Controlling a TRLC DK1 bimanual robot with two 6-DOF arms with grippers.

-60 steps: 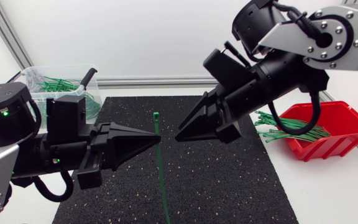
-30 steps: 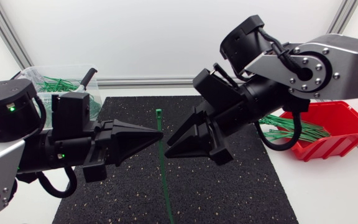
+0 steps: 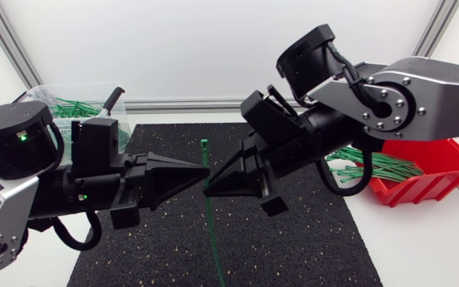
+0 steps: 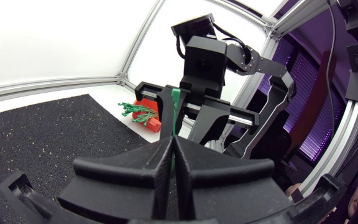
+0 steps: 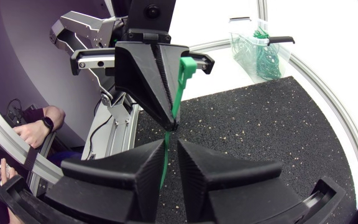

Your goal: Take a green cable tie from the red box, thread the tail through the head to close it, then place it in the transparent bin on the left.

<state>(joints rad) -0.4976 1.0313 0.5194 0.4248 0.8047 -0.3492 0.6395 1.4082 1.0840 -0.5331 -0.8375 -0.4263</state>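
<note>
A green cable tie (image 3: 208,209) stands upright over the black mat, head (image 3: 203,144) uppermost, and my left gripper (image 3: 204,177) is shut on its strip. My right gripper (image 3: 207,191) meets it from the other side, just below the left fingertips. In the right wrist view the tie (image 5: 182,81) runs down between my right gripper's (image 5: 171,143) fingers, which stand a narrow gap apart, the strip against one of them. The left wrist view shows my left gripper (image 4: 171,138) pinching the tie (image 4: 174,109). The red box (image 3: 437,171) holds several green ties. The transparent bin (image 3: 46,104) sits at the back left.
The black mat (image 3: 293,239) covers the middle of the table. The bin (image 5: 253,43) has several ties and a black handle at its rim. The red box (image 4: 153,122) lies beyond the mat's right edge.
My right gripper has come down and left to the tie, and its fingers have narrowed around the strip. The left gripper has kept its hold, shifting slightly.
</note>
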